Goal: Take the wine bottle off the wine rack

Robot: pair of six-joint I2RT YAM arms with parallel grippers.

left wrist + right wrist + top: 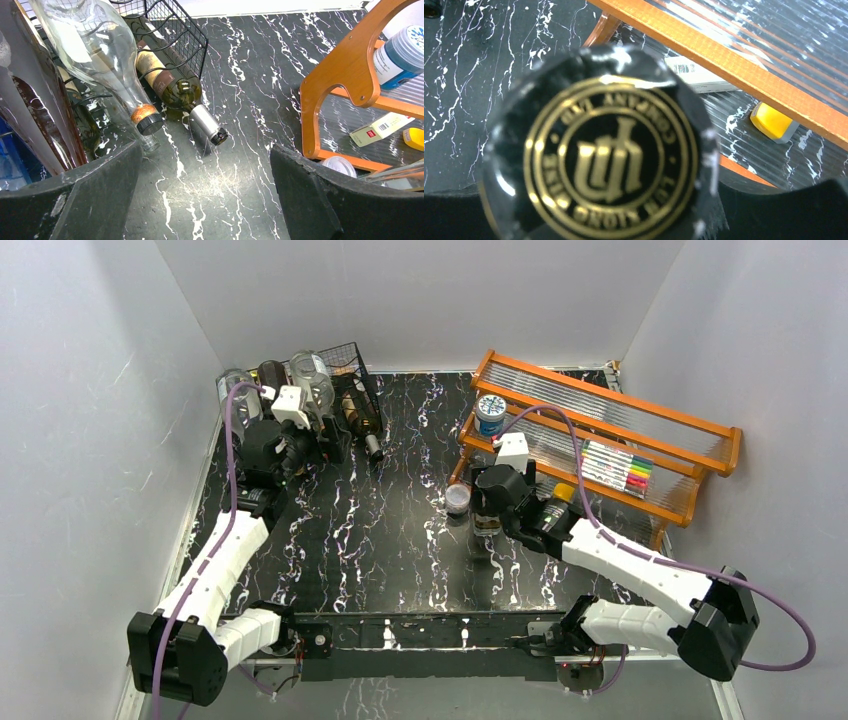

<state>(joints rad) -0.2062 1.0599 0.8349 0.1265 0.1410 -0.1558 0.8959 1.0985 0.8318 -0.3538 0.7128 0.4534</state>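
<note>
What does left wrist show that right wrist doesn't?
Left wrist only: the black wine rack holding bottles, a dark wine bottle with its silver-capped neck sticking out of the rack's front, a blue-lidded jar, and the left gripper, open and empty.
Right wrist only: a blurred black-and-gold bottle top, close up and filling most of the frame.
Both: the orange shelf, the white barcoded box and yellow item lying on it, and the black marbled table.
</note>
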